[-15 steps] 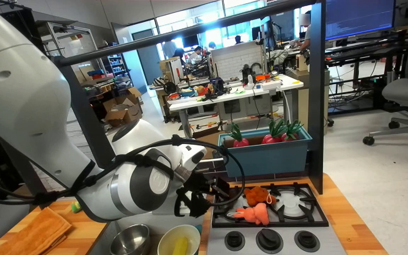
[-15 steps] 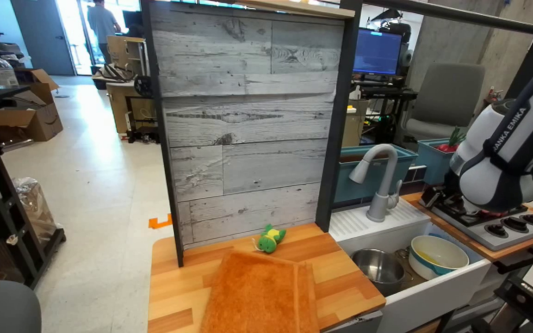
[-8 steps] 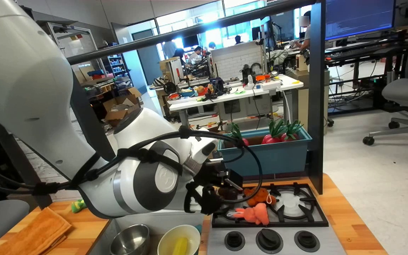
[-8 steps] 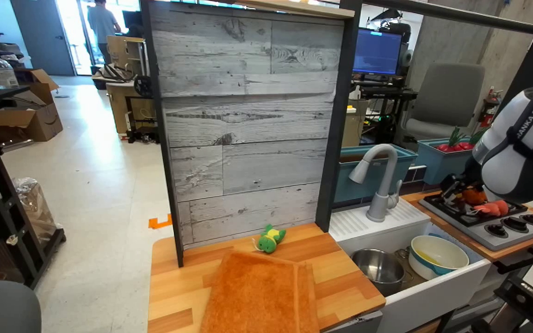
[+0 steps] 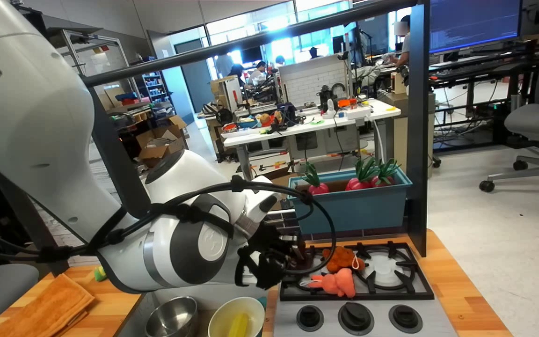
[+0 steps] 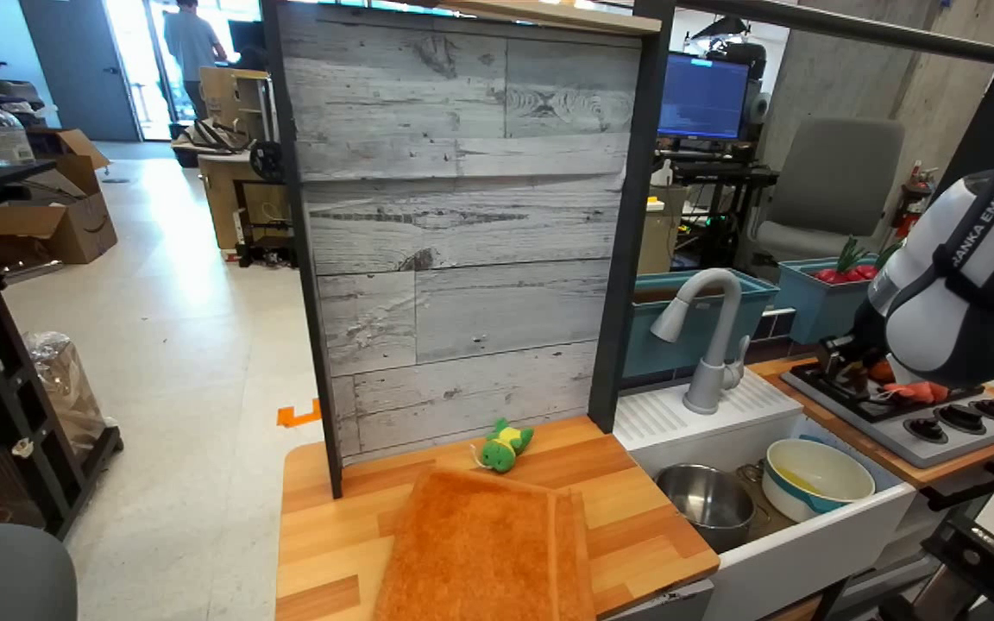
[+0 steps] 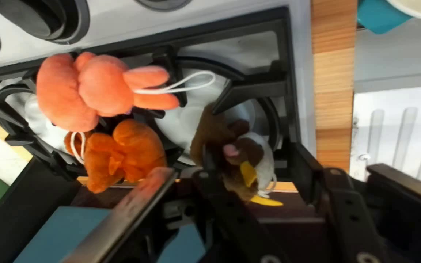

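In an exterior view I read "ANKA EMIKA" along the robot arm (image 6: 937,328), the first letters unclear from here; the text on the blue monitor (image 5: 475,23) is too small to make out.

I count four plush toys. Three lie on the stove (image 5: 381,325), set near the right edge of the wooden tabletop (image 5: 470,290) in an exterior view: a coral toy (image 7: 101,87) toward the front edge, an orange-brown toy (image 7: 133,153) just behind it, and a dark brown toy (image 7: 249,151) with white and yellow parts near the stove's back corner, on the sink side. The fourth, a green toy (image 6: 501,447), lies by the tabletop's back edge across the sink, behind one orange towel (image 6: 484,552).

The stove has three knobs (image 5: 356,318). Two vessels stand in the sink (image 6: 816,552): a steel pot (image 6: 704,496) and a cream pot (image 6: 833,479) with something yellow inside. Of two blue planters (image 5: 353,208), one shows three red radishes (image 5: 358,183).

The pincer (image 7: 255,157) is about half open over the dark brown toy, not closed on it. One finger overlaps the toy in the wrist view, touching or not I cannot tell; the other finger (image 7: 307,171) stands apart from it.
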`<state>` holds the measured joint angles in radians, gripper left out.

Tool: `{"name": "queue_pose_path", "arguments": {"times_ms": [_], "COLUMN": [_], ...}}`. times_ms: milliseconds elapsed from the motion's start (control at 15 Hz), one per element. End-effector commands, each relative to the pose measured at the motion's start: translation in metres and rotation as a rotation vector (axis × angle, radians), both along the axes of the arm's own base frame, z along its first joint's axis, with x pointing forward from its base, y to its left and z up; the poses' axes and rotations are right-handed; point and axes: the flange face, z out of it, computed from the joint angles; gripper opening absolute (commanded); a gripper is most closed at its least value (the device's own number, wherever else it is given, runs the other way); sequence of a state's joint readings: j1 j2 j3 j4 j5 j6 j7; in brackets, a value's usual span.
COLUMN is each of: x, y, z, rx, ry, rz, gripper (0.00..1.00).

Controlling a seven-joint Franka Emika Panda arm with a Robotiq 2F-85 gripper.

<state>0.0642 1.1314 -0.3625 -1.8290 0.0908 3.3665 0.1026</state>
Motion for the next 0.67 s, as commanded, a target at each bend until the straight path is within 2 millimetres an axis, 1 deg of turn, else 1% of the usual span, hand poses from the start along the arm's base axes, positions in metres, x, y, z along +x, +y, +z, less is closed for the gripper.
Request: {"name": "queue_pose_path", "arguments": {"times_ms": [0,133,200,267,333,400,467,600], "x": [0.009,0.010,0.009,0.007,0.003,-0.001,-0.009,-0.028], "y": [0.008,0.008,0.008,0.008,0.009,0.011,0.014,0.025], "z": [-0.008,-0.011,-0.010,-0.007,0.000,0.009,0.022,0.053], "rx": [0.006,0.004,0.006,0.010,0.015,0.020,0.024,0.039], "ry": [-0.008,-0.003,-0.003,-0.003,-0.006,-0.013,-0.032,-0.097], "rz": [0.001,0.002,0.002,0.005,0.015,0.033,0.068,0.186], "gripper": [0.22,0.05,0.01,0.00,0.03,0.01,0.03,0.03]}}
